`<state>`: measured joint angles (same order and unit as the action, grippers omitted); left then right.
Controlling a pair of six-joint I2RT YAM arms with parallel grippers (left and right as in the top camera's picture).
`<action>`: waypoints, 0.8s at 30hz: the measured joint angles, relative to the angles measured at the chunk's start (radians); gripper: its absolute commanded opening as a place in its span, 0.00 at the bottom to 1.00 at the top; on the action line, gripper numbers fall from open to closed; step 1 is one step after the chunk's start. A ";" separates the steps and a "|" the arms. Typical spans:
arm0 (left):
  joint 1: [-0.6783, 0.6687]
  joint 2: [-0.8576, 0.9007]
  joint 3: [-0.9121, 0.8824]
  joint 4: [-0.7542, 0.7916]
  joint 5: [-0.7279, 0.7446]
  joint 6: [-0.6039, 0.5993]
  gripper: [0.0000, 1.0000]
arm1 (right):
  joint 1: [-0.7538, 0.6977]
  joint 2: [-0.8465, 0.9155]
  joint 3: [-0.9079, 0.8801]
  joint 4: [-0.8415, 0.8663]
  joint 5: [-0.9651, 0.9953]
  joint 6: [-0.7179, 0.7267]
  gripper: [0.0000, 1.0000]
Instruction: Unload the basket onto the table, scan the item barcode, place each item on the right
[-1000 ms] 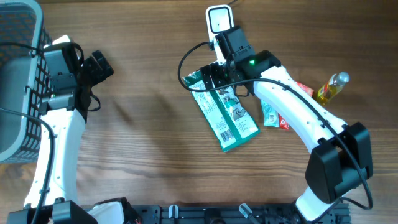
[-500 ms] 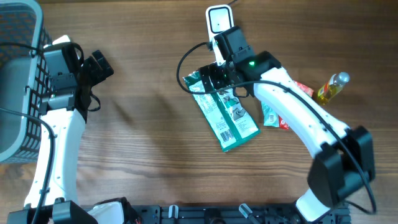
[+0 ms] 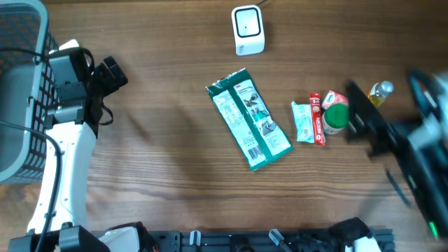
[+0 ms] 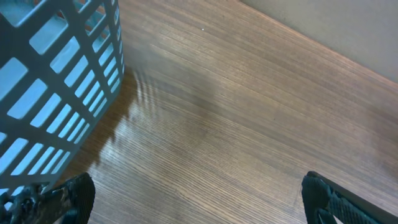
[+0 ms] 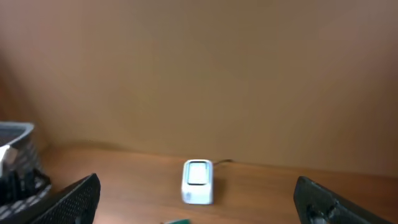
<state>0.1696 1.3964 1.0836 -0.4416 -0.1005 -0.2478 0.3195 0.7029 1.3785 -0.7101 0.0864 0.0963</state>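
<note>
While nothing grips it, the packet [image 3: 248, 127], a flat green rectangle with printed panels, lies on the table [image 3: 168, 161] near the centre, tilted with its upper end toward the far edge. A barcode shows on its upward face, near the lower end. The scanner [image 3: 248, 30], a small white block with a dark window, stands beyond it at the far edge, apart from it.

To the packet's right lie a pale pouch [image 3: 304, 121] and a red sachet [image 3: 318, 117] side by side, then a round green cap [image 3: 336, 117], then a yellow bottle [image 3: 378, 96] standing upright. The right arm [image 3: 413, 150] hangs over that end of the table, smeared in the overhead view, so its exact pose cannot be told. The right gripper [image 5: 196, 186] is spread wide and empty; its wrist view looks level across the table at the scanner. On the far left, the left gripper [image 4: 199, 186] is also spread wide and empty, above bare wood just beside the grey basket [image 3: 17, 105].

What could go wrong, as I judge it: the packet is thin and flat, so fingers coming down may scrape the wood or pinch only an edge, and it could slip or fold. Since the barcode sits on top, the packet may be shown to the scanner wrong side first. The right arm, crossing the small items, could tip the bottle or scatter the sachet. A careless approach could also knock the light scanner over.
</note>
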 measured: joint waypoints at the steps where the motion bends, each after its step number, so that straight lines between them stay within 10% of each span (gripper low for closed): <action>1: 0.000 0.000 0.000 -0.001 0.000 0.000 1.00 | -0.023 -0.079 -0.050 0.004 0.001 0.000 1.00; 10: 0.000 0.000 0.000 0.000 0.000 0.000 1.00 | -0.222 -0.628 -0.631 0.220 -0.035 0.061 1.00; 18: 0.000 0.000 0.000 0.000 0.000 0.000 1.00 | -0.231 -0.685 -1.077 1.072 -0.079 0.072 1.00; 24: 0.000 0.000 0.000 0.000 0.000 0.000 1.00 | -0.231 -0.687 -1.339 1.180 -0.087 0.076 1.00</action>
<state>0.1696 1.3964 1.0836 -0.4416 -0.1005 -0.2478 0.0887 0.0158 0.0395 0.4694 -0.0002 0.1719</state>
